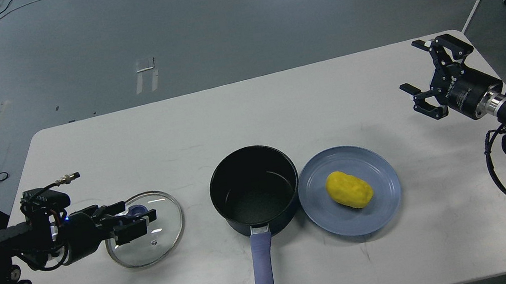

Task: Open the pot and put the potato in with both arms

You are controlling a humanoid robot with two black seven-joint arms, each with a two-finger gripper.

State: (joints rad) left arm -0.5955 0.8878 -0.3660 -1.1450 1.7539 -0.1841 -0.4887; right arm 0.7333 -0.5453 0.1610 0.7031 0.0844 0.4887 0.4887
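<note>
Pot point(254, 189): sitting uncovered at the table's point(277, 103) middle, handle pointing toward the near edge.
Lid point(145, 228): lying flat on the table, left of the pot.
Left gripper point(136, 219): reaching over the lid at its blue knob; whether the fingers are gripping it I cannot tell.
Potato point(349, 189): lying on the blue plate point(382, 203), which is touching the pot's right side.
Right gripper point(424, 81): hovering with fingers spread wide, holding nothing, well apart from the potato, up and to its right.
</note>
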